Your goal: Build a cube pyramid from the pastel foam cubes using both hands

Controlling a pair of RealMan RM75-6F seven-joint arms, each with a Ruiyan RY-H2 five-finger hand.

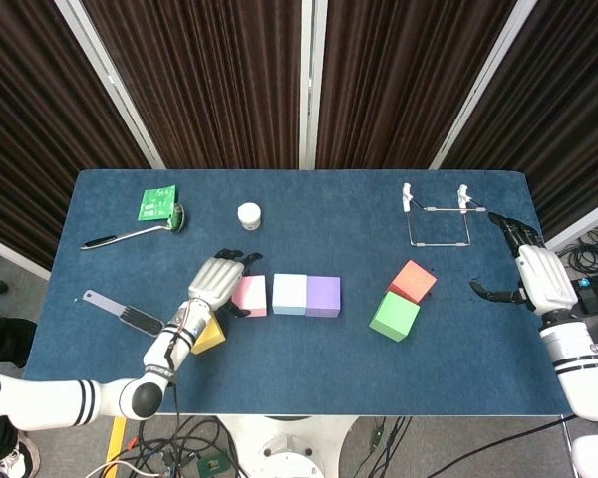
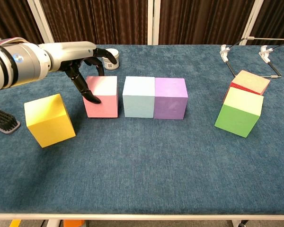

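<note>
on the blue table (image 2: 146, 161), left of centre, the left hand (image 2: 87, 59) pushes the pink cube (image 2: 102, 96) to the right, its dark fingers (image 2: 91, 96) half open against the cube's top and near-left face. the pink cube sits on the cloth just left of the light blue cube (image 2: 138, 96), with a thin gap between them in the chest view; the light blue cube touches the purple cube (image 2: 171, 98) on its right, so the three stand in one row. nearer and further left, the yellow cube (image 2: 49, 119) rests tilted on the table, apart from the pink one; in the head view it is partly hidden under the left wrist. at the right, the green cube (image 2: 239, 111) stands just in front of the red cube (image 2: 249, 82), touching or almost touching it. the right hand (image 1: 534, 273) hovers near the table's right edge, well apart from every cube, fingers spread and holding nothing. far right stands a wire rack (image 1: 437, 213). at the far left lie a green packet (image 1: 158, 203) and a spoon (image 1: 135, 233), with a small white jar (image 1: 248, 215) toward the middle and a brush (image 1: 121, 313) near the left edge.
</note>
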